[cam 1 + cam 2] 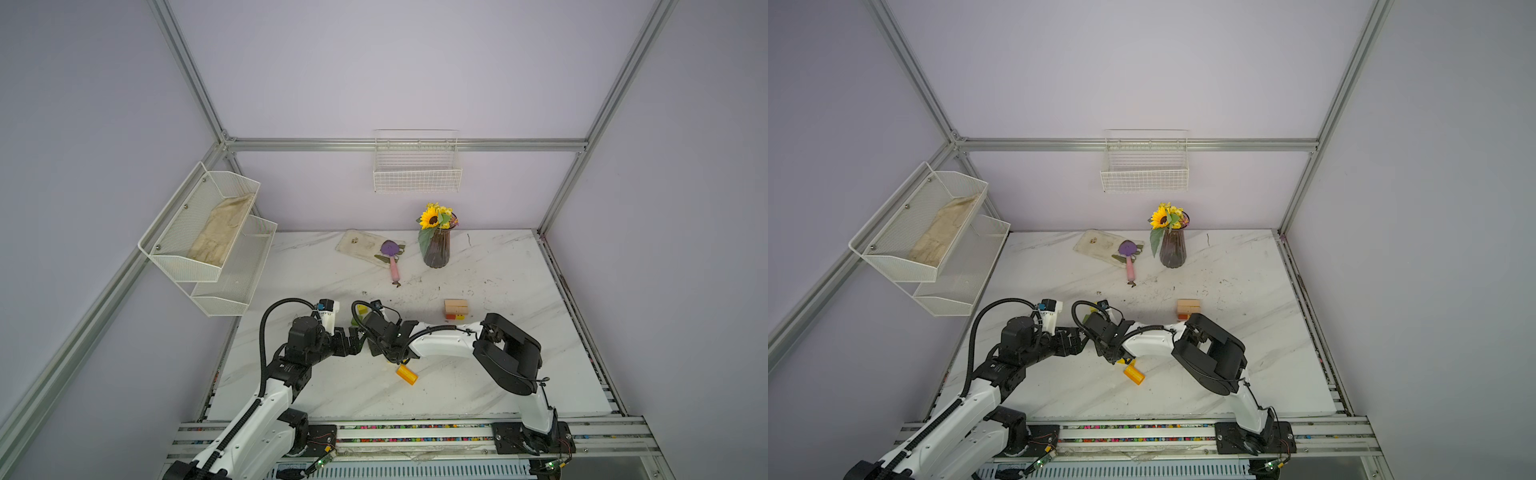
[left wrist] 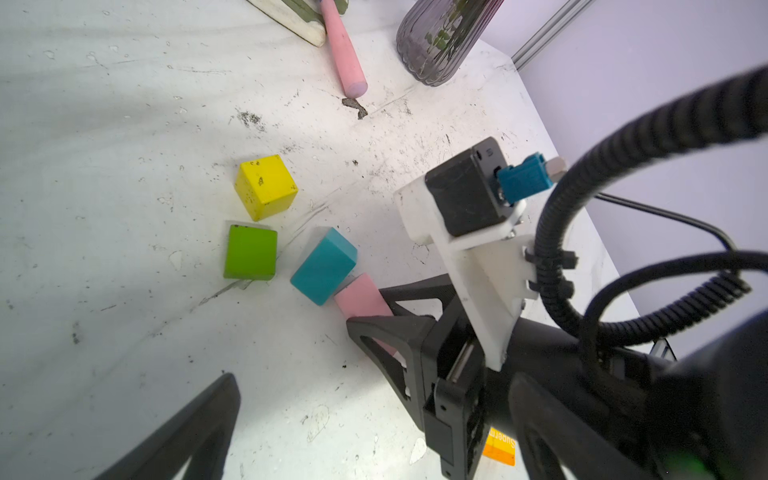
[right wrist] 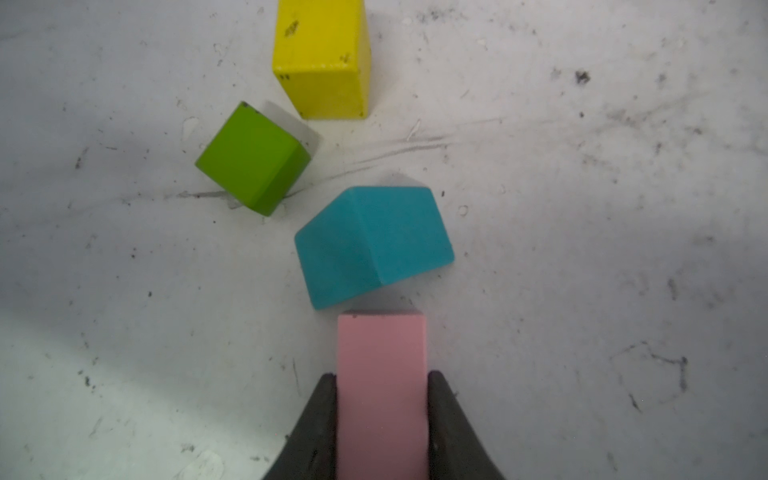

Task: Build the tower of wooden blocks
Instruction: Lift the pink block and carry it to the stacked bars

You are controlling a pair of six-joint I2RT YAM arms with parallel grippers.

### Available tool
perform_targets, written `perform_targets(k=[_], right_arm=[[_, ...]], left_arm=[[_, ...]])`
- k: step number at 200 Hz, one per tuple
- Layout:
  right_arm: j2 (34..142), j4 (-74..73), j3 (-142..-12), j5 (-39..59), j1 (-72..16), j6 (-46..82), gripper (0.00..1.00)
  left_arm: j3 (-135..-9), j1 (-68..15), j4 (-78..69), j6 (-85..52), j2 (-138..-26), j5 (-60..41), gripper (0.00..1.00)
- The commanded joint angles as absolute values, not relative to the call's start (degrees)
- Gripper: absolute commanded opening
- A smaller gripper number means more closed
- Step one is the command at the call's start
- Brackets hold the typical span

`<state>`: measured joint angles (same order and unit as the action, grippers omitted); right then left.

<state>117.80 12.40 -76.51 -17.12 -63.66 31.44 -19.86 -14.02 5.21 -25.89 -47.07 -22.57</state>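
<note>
My right gripper (image 3: 381, 376) is shut on the pink block (image 3: 381, 353), one finger pressed against each long side. Just past the pink block's end lies the teal pointed block (image 3: 370, 245), then the green cube (image 3: 253, 160) and the yellow cube (image 3: 322, 62), all on the table. My left gripper (image 1: 353, 338) stands open beside the right one, holding nothing. The tower (image 1: 456, 309) stands to the right of them in both top views, with tan blocks over a red and yellow base. An orange block (image 1: 407, 374) lies near the right arm's wrist.
A dark ribbed vase with sunflowers (image 1: 436, 249) stands at the back. Beside it are a pink-handled purple scoop (image 1: 392, 257) and a flat board (image 1: 361, 245). Wire baskets hang on the left wall (image 1: 208, 232) and the back wall (image 1: 417, 172).
</note>
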Motion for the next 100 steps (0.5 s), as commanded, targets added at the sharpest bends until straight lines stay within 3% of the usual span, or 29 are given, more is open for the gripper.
perform_targets(k=[1,29,100], right_arm=[[117.15,15.02,-74.2,-19.67,-63.86,32.44,0.25],[113.26,16.78,-73.66,-21.5,-63.81,32.46,0.24],[97.44,17.5,-65.66,-26.61,-59.57,30.77,0.23]], left_arm=[[-18.89,-14.24,2.28,-25.03,-47.02,-25.18,1.0],[-18.26,-14.25,1.12,-24.94,-47.2,-25.06,1.0],[-18.22,-14.24,-4.21,-23.8,-50.77,-36.51,1.0]])
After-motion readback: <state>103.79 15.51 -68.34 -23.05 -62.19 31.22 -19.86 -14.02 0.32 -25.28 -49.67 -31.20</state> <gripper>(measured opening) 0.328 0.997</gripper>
